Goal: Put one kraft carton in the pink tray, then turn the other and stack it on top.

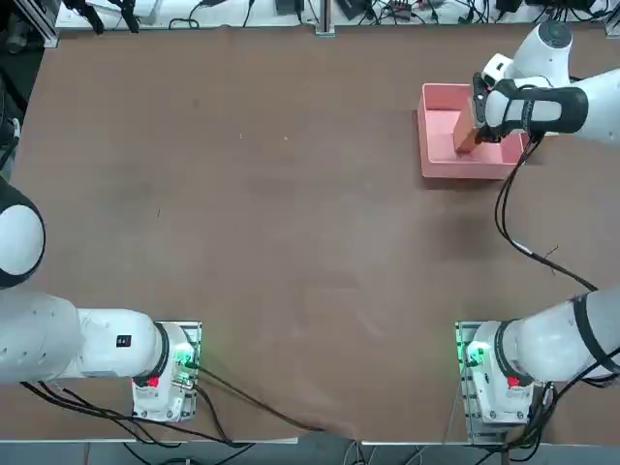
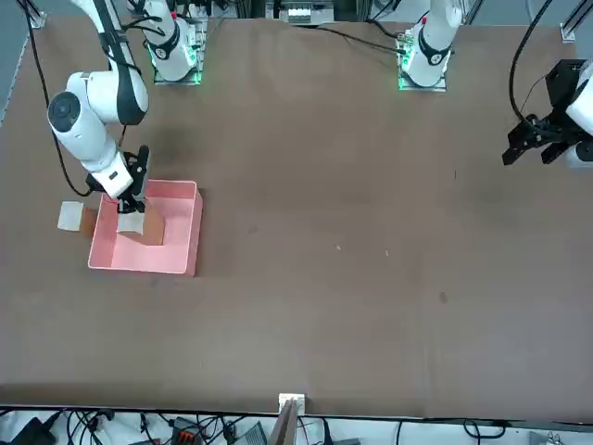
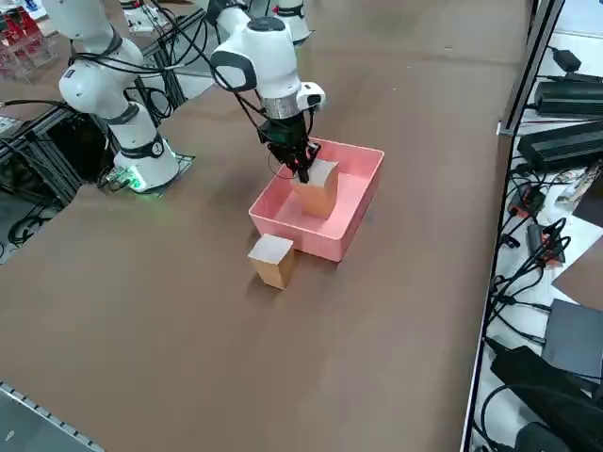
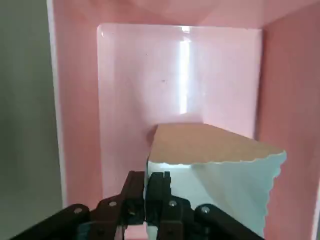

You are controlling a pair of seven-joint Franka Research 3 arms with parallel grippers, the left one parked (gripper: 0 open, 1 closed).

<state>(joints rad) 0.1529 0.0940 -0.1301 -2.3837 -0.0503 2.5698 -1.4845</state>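
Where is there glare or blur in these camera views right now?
Right wrist view: a bright vertical glare streak on the pink tray floor, and the right gripper, shut on the kraft carton, looks soft up close. Top view: green lights glow at the arm bases.

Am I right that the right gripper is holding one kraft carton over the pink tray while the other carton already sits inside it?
Not quite: the other carton sits on the table outside the pink tray, as the right side view shows. The right gripper does hold one kraft carton over the tray.
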